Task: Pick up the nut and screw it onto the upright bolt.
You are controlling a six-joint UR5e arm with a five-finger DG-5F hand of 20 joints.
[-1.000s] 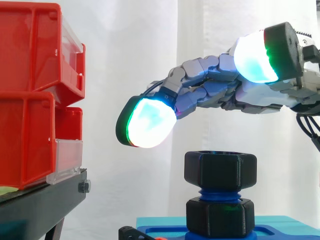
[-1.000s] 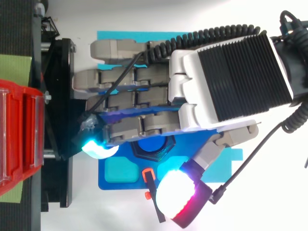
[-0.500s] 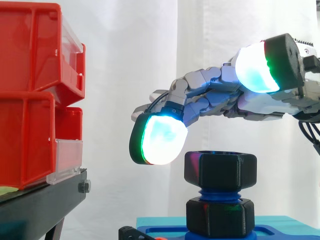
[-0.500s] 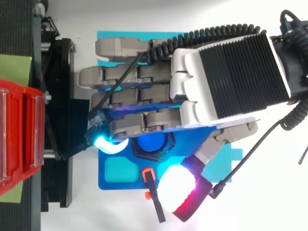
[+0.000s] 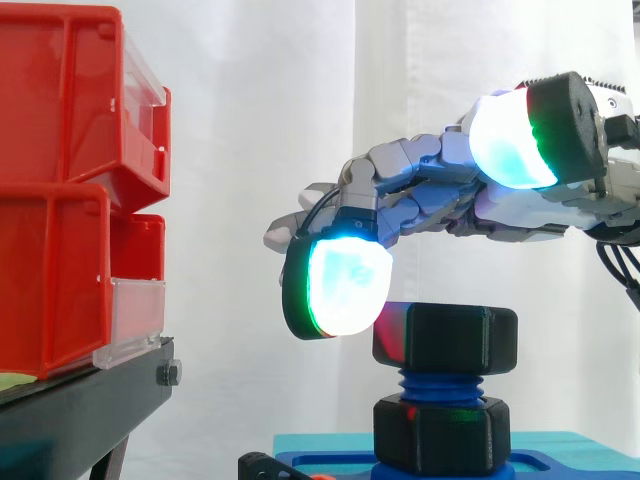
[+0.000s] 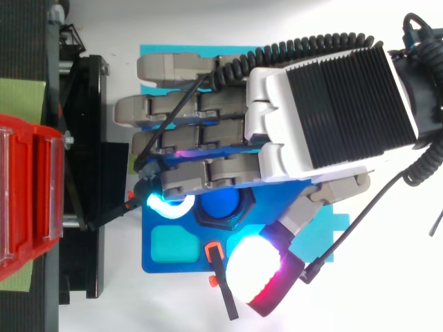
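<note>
The hand [image 6: 325, 104] hangs over the bolt, loosely spread and gripping nothing. One bent fingertip [image 5: 345, 290] glows just left of the black nut [image 5: 450, 335], which sits atop the upright blue bolt [image 5: 440, 385].

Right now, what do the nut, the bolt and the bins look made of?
Nut: likely matte black plastic, perhaps printed; dull faces with soft edges.
Bolt: blue plastic, it seems; thick rounded threads with a slight sheen.
Bins: glossy red moulded plastic, with clear front panels.
</note>
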